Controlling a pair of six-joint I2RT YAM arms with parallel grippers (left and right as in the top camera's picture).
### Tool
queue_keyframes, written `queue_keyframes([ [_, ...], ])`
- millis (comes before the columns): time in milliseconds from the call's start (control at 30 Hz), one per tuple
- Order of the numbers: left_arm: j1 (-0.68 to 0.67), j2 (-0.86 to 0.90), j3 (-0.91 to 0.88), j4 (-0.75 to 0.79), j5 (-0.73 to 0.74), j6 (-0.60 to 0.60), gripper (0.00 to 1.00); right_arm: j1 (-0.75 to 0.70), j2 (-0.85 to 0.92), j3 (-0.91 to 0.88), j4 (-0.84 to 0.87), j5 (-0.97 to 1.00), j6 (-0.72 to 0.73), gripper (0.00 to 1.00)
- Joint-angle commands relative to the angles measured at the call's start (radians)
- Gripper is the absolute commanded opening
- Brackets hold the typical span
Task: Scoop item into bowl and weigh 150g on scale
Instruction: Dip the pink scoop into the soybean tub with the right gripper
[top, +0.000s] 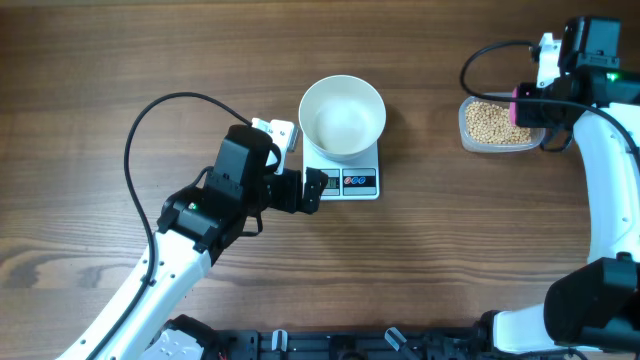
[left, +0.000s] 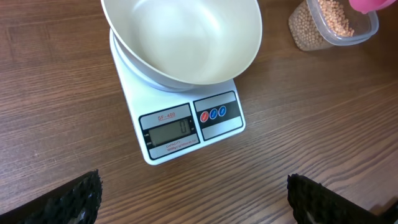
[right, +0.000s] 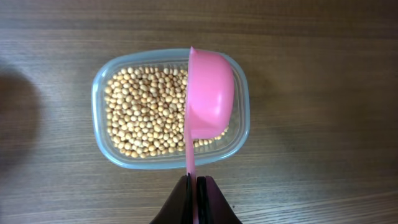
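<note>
Pink plastic scoop (right: 208, 93) clenched in right end effector (right: 194, 186) over beans (right: 146, 112), left end effector (left: 193, 199) released.

Beans (right: 143, 118) partly behind scoop (right: 209, 93)

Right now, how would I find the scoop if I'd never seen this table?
Look at the right end of the table for the clear tub of beans. The scoop is above it, in the right gripper. It's the only pink thing.
</note>
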Motion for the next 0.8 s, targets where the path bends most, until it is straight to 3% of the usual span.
queue_keyframes([
  [0, -0.005, -0.008, 0.0, 0.003, -0.01, 0.02, 1.0, -0.002, 0.01, -0.051, 0.024, 0.028, -0.016, 0.04],
  [133, -0.005, -0.008, 0.0, 0.003, -0.01, 0.02, 1.0, -0.002, 0.01, -0.114, 0.06, 0.018, -0.014, 0.04],
  [300, -0.005, -0.008, 0.0, 0.003, -0.01, 0.02, 1.0, -0.002, 0.01, -0.18, 0.092, -0.187, -0.017, 0.04],
  [400, -0.005, -0.008, 0.0, 0.003, -0.01, 0.02, 1.0, -0.002, 0.01, -0.224, 0.098, -0.211, -0.016, 0.04],
  [767, -0.005, -0.008, 0.0, 0.003, -0.01, 0.02, 1.0, -0.026, 0.01, -0.23, 0.092, -0.376, -0.013, 0.04],
])
